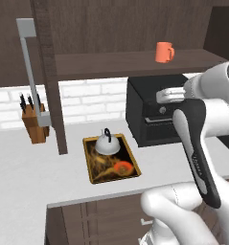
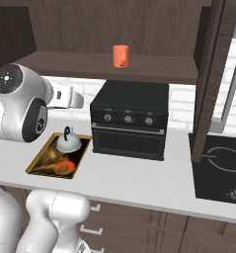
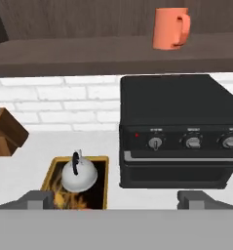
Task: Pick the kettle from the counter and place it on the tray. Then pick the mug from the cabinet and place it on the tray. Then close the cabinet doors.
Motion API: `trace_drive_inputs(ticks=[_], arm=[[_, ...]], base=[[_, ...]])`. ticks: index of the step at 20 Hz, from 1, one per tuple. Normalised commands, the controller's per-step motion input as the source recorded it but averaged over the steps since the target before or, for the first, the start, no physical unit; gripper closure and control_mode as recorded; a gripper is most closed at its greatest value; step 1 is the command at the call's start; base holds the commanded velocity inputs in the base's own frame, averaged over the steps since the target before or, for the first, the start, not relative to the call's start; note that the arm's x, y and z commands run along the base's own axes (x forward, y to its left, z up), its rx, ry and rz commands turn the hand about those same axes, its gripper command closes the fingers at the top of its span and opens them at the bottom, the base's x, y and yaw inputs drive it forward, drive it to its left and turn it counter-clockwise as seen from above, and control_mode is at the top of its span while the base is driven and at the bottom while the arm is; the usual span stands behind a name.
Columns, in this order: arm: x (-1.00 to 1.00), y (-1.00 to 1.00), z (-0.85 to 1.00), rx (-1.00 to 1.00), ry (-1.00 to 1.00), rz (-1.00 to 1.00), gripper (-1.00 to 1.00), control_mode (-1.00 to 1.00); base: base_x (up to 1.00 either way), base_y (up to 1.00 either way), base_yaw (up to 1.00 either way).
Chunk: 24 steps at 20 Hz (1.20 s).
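The silver kettle stands upright on the far end of the gold-rimmed tray, which lies on the light counter. On the shelf of the open wall cabinet, the orange mug stands upright. My gripper hangs open in the air above the counter, right of the tray and well below the mug, with nothing between its fingers. One cabinet door with a grey bar handle stands open on the left, the other on the right.
A black toaster oven sits on the counter right of the tray, under the mug. A wooden knife block stands at the back left. A black cooktop lies at the far right.
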Motion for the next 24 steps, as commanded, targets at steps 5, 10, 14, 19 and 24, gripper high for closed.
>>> trace_drive_inputs(ticks=[5,10,14,19,24], arm=[[-0.08,-0.48,0.53,-0.07,-0.15,0.00,-1.00,-1.00],[0.04,-0.48,0.49,0.00,-0.08,0.02,-1.00,-1.00],[0.09,-0.33,0.67,0.00,0.02,0.01,-1.00,-1.00],[0.23,-0.30,0.27,0.00,0.10,0.04,-1.00,-1.00],[0.33,-0.02,-0.29,0.00,0.00,0.03,-1.00,-1.00]], base=[[0.00,0.00,0.00],[0.00,0.00,0.00],[0.00,0.00,0.00],[0.00,0.00,0.00],[0.00,0.00,0.00]])
